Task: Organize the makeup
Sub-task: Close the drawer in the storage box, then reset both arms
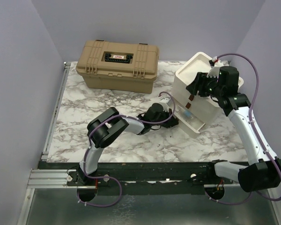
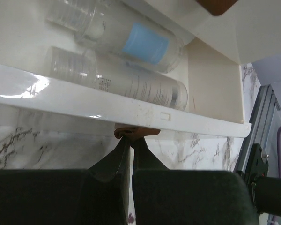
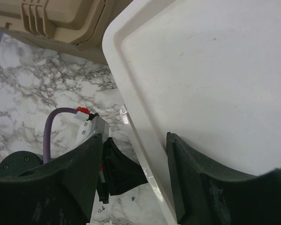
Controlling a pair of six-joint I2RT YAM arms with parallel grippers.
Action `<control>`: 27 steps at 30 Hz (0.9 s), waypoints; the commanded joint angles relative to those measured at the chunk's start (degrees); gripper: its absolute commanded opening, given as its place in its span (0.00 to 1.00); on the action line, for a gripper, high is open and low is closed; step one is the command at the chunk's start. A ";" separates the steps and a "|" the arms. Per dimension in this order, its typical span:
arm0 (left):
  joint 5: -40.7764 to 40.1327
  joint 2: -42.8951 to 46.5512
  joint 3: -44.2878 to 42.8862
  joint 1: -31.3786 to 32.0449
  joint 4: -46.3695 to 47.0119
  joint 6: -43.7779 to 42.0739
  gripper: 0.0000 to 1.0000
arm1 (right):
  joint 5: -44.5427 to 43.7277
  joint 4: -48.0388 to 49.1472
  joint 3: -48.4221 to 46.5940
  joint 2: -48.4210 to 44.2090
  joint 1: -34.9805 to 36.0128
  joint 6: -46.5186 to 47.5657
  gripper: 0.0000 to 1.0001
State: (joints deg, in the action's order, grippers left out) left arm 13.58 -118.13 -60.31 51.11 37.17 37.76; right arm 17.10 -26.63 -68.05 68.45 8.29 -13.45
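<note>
The left jaws are pressed together on a small brown tab (image 2: pixel 133 132) that hangs under the front lip of the open drawer (image 2: pixel 107 107) of the white box (image 3: pixel 215 70). Just beyond them, inside that drawer, two clear makeup tubes (image 2: pixel 126 80) lie side by side, and the farther tube (image 2: pixel 131 40) carries a light-blue label. The right jaws stand spread astride the raised rim of the box top, one finger out over the marble counter (image 3: pixel 28 89) and the other over the lid, with the tan case (image 3: pixel 61 23) beyond them.
</note>
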 commanded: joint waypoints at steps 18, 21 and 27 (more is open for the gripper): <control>-5.03 -12.78 -18.16 -0.26 8.39 4.35 0.09 | 10.42 -9.75 -1.74 2.18 2.51 -2.32 0.61; -5.30 -11.40 -15.98 -0.16 9.08 4.88 0.17 | 8.92 -9.82 -1.69 2.13 2.50 -2.22 0.61; -6.43 -3.59 -6.90 -0.34 9.78 3.59 0.32 | 2.29 -7.80 -1.63 1.49 2.52 -3.10 0.75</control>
State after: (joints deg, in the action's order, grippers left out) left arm 10.68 -128.18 -71.88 50.85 41.65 42.15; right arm 19.84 -29.65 -70.57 70.28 9.06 -13.65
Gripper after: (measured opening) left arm 0.263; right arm 0.690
